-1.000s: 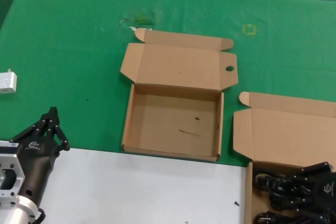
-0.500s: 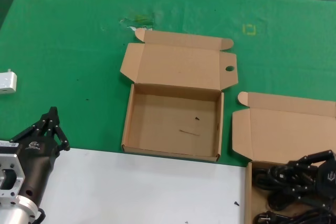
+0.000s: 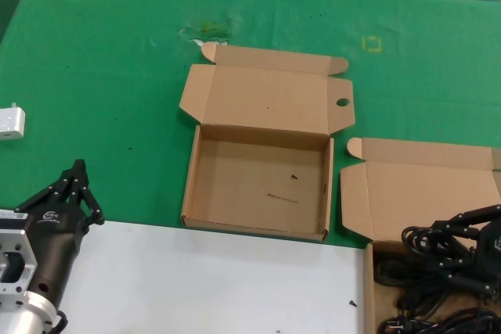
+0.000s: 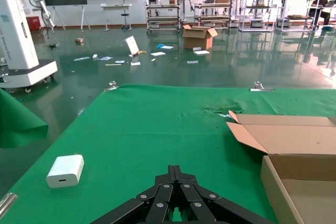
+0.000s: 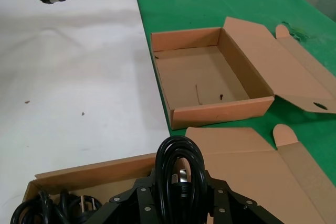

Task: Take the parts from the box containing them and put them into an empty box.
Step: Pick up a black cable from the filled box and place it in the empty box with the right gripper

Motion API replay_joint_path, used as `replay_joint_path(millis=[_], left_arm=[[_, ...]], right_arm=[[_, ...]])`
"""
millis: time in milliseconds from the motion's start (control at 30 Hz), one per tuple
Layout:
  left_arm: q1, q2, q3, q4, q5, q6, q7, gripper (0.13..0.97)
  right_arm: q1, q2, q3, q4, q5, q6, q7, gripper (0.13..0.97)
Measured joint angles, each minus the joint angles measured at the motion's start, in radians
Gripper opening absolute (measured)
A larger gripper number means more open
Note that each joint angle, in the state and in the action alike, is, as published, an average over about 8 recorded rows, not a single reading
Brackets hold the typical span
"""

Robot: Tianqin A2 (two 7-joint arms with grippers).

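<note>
A cord (image 5: 178, 174) has been raised out of the full box (image 3: 423, 201) by the right gripper (image 3: 462, 252), whose fingers are clamped round its coil; the box has been dragged slightly leftward. Transfer is judged under way. More cords (image 3: 427, 318) are left inside. The empty box (image 3: 257, 228) holds nothing. The left gripper (image 3: 72, 193), closed, is parked beside it.

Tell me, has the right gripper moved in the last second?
Yes. The right gripper has risen with a black power cord, toward the lid of the box containing them.
</note>
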Motion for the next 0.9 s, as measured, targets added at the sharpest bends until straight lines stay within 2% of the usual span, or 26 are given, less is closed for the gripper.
replay_joint_path(millis=[533, 900], left_arm=[[0.0, 0.0, 0.0, 0.0, 0.0, 0.0, 0.0, 0.139], [0.0, 0.0, 0.0, 0.0, 0.0, 0.0, 0.0, 0.139]], right_arm=[[0.066, 0.003, -0.008, -0.011, -0.014, -0.02, 0.021, 0.309], [0.157, -0.035, -0.029, -0.055, -0.036, -0.034, 0.018, 0.309]])
